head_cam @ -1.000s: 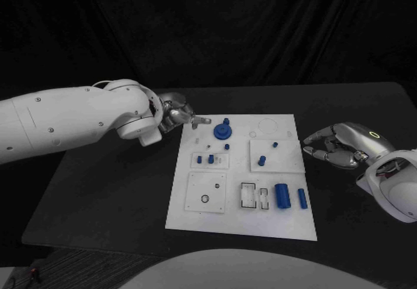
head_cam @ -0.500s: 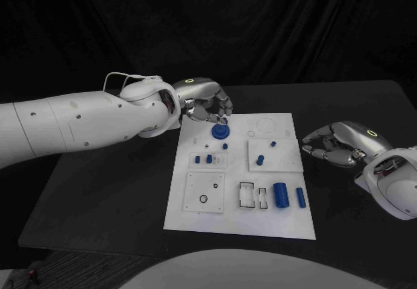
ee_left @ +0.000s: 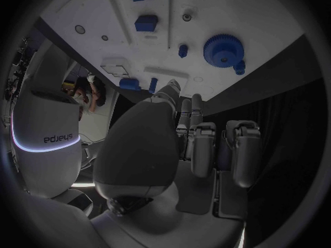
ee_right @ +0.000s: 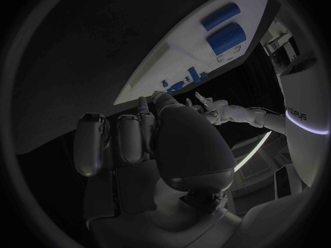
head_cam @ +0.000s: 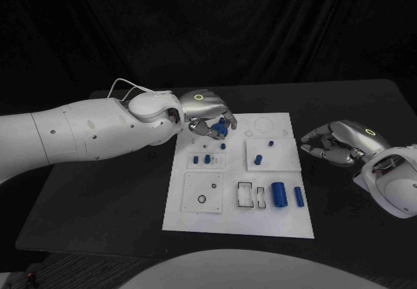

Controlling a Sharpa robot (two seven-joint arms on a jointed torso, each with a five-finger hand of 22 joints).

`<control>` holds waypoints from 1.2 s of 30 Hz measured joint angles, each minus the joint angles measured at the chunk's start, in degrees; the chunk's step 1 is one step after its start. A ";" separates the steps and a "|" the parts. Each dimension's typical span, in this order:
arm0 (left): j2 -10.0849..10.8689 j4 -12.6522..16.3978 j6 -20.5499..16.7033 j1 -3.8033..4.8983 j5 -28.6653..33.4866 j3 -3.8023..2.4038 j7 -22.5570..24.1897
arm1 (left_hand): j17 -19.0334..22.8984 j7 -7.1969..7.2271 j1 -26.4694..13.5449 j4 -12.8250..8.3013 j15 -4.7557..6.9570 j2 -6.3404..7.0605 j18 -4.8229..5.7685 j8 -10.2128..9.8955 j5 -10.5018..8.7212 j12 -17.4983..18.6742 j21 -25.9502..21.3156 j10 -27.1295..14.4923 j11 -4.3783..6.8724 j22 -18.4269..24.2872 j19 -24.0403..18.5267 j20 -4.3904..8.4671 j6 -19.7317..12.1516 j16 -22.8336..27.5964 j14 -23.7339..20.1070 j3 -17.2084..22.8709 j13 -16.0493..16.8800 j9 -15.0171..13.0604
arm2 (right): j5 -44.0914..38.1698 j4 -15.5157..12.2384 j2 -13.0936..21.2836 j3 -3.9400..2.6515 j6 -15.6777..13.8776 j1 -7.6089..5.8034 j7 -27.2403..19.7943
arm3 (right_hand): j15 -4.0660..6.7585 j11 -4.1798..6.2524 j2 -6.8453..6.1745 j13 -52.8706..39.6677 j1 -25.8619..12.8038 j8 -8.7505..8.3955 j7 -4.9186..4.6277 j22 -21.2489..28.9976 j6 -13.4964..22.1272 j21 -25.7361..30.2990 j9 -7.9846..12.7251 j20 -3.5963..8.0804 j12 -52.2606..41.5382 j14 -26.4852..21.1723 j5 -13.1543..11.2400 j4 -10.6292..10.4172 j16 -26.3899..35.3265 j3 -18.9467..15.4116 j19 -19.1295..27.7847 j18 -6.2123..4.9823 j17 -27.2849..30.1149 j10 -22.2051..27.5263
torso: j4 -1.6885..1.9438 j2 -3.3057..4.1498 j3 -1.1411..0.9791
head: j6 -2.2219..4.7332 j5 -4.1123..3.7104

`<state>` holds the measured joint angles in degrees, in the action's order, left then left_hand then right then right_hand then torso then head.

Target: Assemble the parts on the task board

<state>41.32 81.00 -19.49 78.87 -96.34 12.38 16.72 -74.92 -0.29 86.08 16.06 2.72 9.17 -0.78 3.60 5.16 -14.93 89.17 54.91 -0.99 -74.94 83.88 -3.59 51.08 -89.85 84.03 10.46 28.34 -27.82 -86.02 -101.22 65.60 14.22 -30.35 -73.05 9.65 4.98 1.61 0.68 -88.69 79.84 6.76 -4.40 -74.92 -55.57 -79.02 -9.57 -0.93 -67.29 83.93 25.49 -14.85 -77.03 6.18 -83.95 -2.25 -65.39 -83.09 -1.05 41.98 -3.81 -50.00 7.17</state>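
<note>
The white task board lies mid-table. A blue gear stands near its far edge, with a small blue peg just in front of it. My left hand hovers over the gear with its fingers curled in. In the left wrist view the gear sits clear of that hand, and nothing is in the fingers. My right hand hovers curled above the table just right of the board, holding nothing. Two blue cylinders, one thick and one thin, lie at the board's near right.
Two small blue pieces stand in a square left of centre, and two more pegs stand in the right one. A black ring lies on the near-left plate. Black table surrounds the board.
My left hand has swung from beside the board's far left corner to above the blue gear, turning with its fingers opening slightly. The right hand has stayed put.
</note>
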 measured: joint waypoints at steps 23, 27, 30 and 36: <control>-2.10 -3.10 5.49 -2.84 -2.51 0.01 -3.03 | 0.00 -1.76 -0.77 -1.96 -0.38 -0.31 -0.01 0.27 1.24 -0.06 -1.14 3.23 -0.22 0.01 0.01 -0.40 2.16 0.00 0.02 0.05 -0.50 4.29 | 0.00 -1.83 1.82 -0.01 -2.96 0.01 -1.97 | -0.01 0.23 -1.23 0.31 -0.17 -0.27 0.00 -0.02 0.00 -0.36 0.12 0.00 0.01 0.00 -2.90 -0.57 -0.22 0.07 0.00 0.00 -0.22 -0.23 | 0.01 0.03 -0.01 | 0.00 -0.41; -2.32 -3.32 6.17 -3.06 -2.56 0.01 -3.49 | 0.00 -1.76 -0.77 -2.40 -0.38 -0.31 -0.01 0.27 1.82 -0.55 -1.14 3.53 -0.35 0.01 0.01 -0.40 2.16 0.00 0.02 0.49 0.26 4.84 | 0.00 -2.09 1.97 -0.01 -3.20 0.01 -2.16 | -0.01 0.23 -1.23 0.31 -0.17 -0.27 0.20 -0.02 -0.20 -0.36 0.12 0.00 0.01 0.00 -2.90 -0.57 -0.45 0.07 0.00 0.00 -0.28 -0.23 | 0.01 0.02 -0.01 | 0.00 -0.42; -2.56 -3.51 6.53 -3.23 -2.60 0.01 -3.78 | 0.00 -1.76 -0.48 -2.65 -0.38 -0.59 -0.01 0.27 2.30 -0.55 -1.13 3.53 -0.36 0.02 0.01 -0.40 2.16 0.00 0.02 0.73 0.55 4.99 | 0.00 -2.37 2.21 -0.01 -3.42 0.01 -2.34 | -0.01 0.23 -1.23 0.31 -0.17 -0.27 0.20 -0.01 -0.20 -0.58 0.12 0.00 0.01 0.00 -2.46 -0.57 -0.45 0.07 0.00 0.00 -0.39 -0.23 | 0.01 0.01 -0.01 | 0.00 -0.43; -2.96 -4.15 6.85 -3.51 -2.65 0.00 -4.34 | 0.00 -2.17 -0.28 -3.28 -0.38 -1.29 -0.01 0.27 3.50 -1.04 -1.14 3.93 -0.04 0.02 0.01 -0.40 2.57 0.00 0.02 1.37 1.02 5.40 | 0.00 -3.12 2.85 -0.01 -4.08 0.01 -2.79 | -0.01 0.23 -1.23 0.31 -0.17 -0.27 0.20 -0.01 -0.20 -0.58 0.12 0.00 0.00 0.00 -2.00 -0.72 -0.45 0.23 0.00 0.00 -0.50 -0.23 | 0.01 0.00 -0.03 | 0.00 -0.38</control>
<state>38.36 76.84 -12.64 75.36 -98.99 12.37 12.38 -74.91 -2.47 85.80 12.77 2.34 7.88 -0.79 3.87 8.66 -15.97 88.04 58.84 -1.02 -74.92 83.89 -3.99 53.65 -89.85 84.05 11.83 29.36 -22.42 -86.02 -104.34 68.45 14.21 -34.42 -73.04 6.86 4.97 1.84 -0.55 -88.38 79.67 6.49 -4.20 -74.93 -55.77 -79.60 -9.45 -0.93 -67.29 83.93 23.48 -15.57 -77.47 6.41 -83.95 -2.25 -65.89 -83.31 -1.04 41.98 -3.84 -50.00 6.79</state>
